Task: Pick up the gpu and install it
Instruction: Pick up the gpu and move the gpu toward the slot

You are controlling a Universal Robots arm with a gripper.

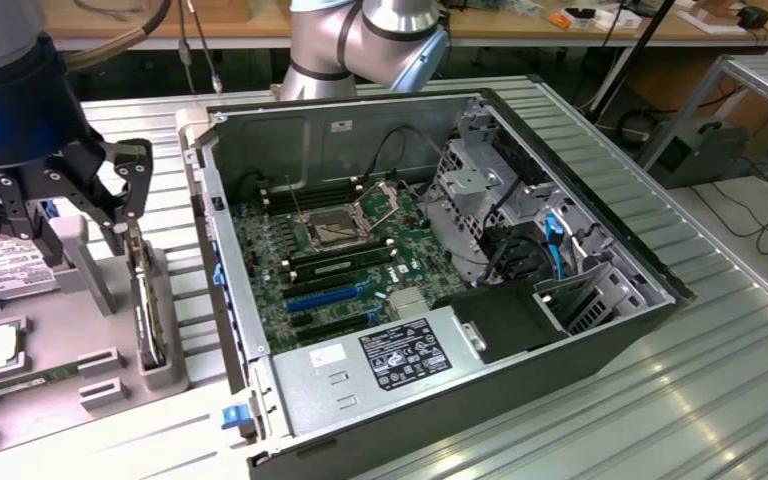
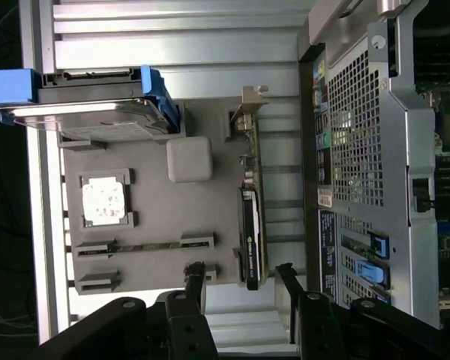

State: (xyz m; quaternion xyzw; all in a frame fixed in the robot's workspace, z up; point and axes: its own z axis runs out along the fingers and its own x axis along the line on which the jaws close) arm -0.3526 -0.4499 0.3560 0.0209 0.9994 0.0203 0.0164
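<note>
Upright on its long edge in a slotted holder of the grey fixture tray, just beside the outer wall of the open computer case, stands the gpu. Nothing touches it. The hand hovers above the tray, released, its fingers spread wide with nothing between them. In the wrist view they straddle the line of the card near one end.

The main risk appears to be the narrow target. The card offers only a thin top edge, so a descent slightly off its line could land a finger on that edge and press or tip the card in its holder. A grasp taken near one end rather than the middle would likely let the card swing or sag once lifted. The case wall is so near that a tilted card could catch on its rim.

The gpu looks slim, flat and black, with a dark cooler face and a narrow silver bracket at one end.

Elsewhere on the same tray, apart from the card, lie a hard drive in a blue carrier, a processor and a memory stick. Tray and case share a ribbed metal tabletop.
</note>
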